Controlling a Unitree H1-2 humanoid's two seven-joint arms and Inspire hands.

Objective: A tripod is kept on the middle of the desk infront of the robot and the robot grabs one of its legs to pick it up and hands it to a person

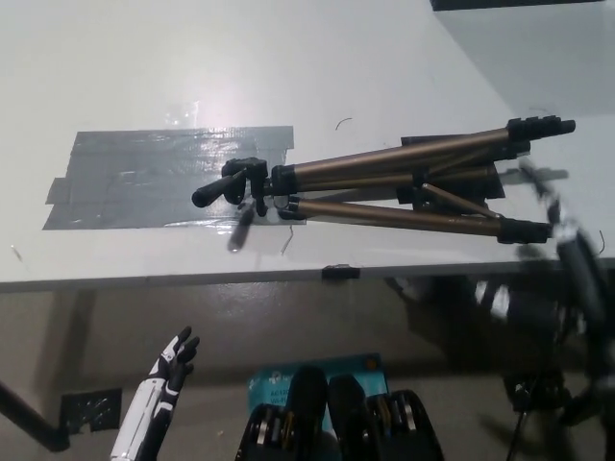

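Head view, looking steeply down. Nearest, at lower left: white left hand, resting below the front edge of the desk, fingers spread, holding nothing. At right, somewhat farther: black right hand, heavily blurred, just beside the foot of the tripod's nearer leg; contact with the leg not resolvable, and whether spread or closed cannot be told. On the desk surface, right of centre: tripod, lying flat on its side, head and handle pointing to picture left, bronze legs fanned slightly apart toward the right edge, black feet near that edge. Under and beyond the tripod head: grey tape patch, stuck flat to the desk top. No person visible anywhere in the frame. Progress, as a judgement: early stage, approach to the leg apparently in hand, nothing lifted. Remaining: a firm hold on one leg, the lift clear of the desk, and the handover to a person.
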